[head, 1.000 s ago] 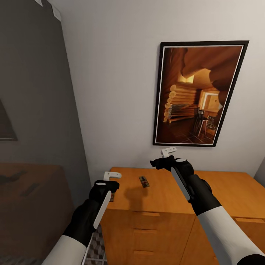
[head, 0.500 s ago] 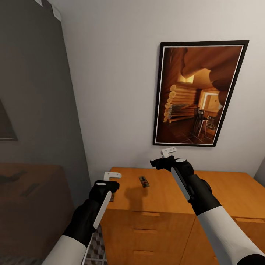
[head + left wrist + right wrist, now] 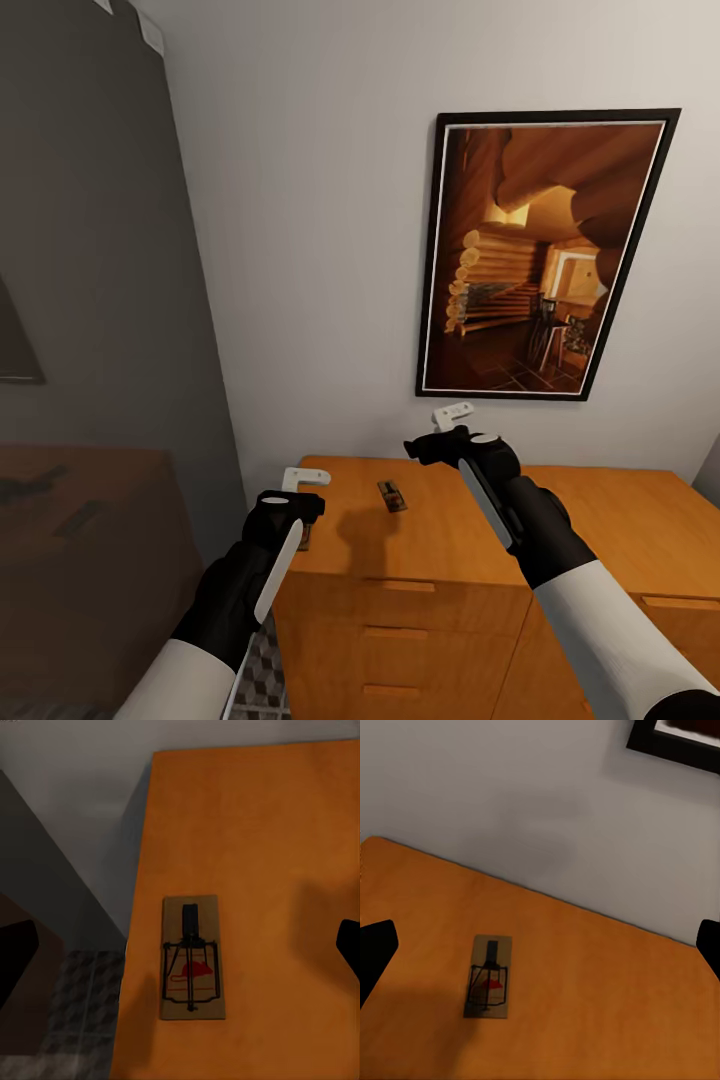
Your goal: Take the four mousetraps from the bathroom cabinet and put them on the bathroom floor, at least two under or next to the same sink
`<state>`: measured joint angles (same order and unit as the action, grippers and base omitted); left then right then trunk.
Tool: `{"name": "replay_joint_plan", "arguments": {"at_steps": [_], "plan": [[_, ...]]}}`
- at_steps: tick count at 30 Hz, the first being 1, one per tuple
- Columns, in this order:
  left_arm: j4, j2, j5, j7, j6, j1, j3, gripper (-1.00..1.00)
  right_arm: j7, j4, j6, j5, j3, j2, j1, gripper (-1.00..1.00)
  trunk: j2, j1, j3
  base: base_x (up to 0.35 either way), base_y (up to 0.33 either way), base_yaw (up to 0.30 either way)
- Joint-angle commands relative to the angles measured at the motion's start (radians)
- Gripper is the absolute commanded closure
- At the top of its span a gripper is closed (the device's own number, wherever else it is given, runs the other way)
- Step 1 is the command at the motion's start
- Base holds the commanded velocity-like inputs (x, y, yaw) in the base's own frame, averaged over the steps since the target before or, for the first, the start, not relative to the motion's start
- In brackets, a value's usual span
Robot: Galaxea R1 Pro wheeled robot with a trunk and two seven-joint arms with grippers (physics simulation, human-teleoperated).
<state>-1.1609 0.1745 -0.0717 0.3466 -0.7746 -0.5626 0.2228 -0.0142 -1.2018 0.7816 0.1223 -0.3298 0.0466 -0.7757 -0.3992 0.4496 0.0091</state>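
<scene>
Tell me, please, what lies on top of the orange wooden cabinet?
On the cabinet top, two mousetraps show: one mousetrap near the middle, another mousetrap at its left edge, partly covered by the left claw in the head view. Drawer contents are hidden.

Both arms: white cylindrical forearm shells, followed by black bulbous wrist housings. Long pale grey-white stripe inlaid along each black wrist section; small white oval cap seen on top near end. Left gripper (image 3: 303, 490) and right gripper (image 3: 446, 425): black base, black fingers, small white bracket. Blurred black finger edges seen in wrist views.
</scene>
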Motion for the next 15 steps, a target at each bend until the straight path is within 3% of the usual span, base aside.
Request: {"name": "replay_joint_plan", "arguments": {"at_steps": [1,15], "plan": [[-0.001,0.000,-0.008,0.008,-0.003,0.000,0.001,-1.00,0.002,-0.001,0.004,0.005,-0.003,0.001,-0.001,-1.00,-0.001,0.000,0.000,0.009,0.000,0.000],[0.000,0.000,-0.008,0.008,-0.003,0.000,0.001,-1.00,0.001,-0.001,0.004,0.005,-0.006,0.001,-0.001,-1.00,-0.001,0.000,0.000,0.002,0.000,0.000]]}}
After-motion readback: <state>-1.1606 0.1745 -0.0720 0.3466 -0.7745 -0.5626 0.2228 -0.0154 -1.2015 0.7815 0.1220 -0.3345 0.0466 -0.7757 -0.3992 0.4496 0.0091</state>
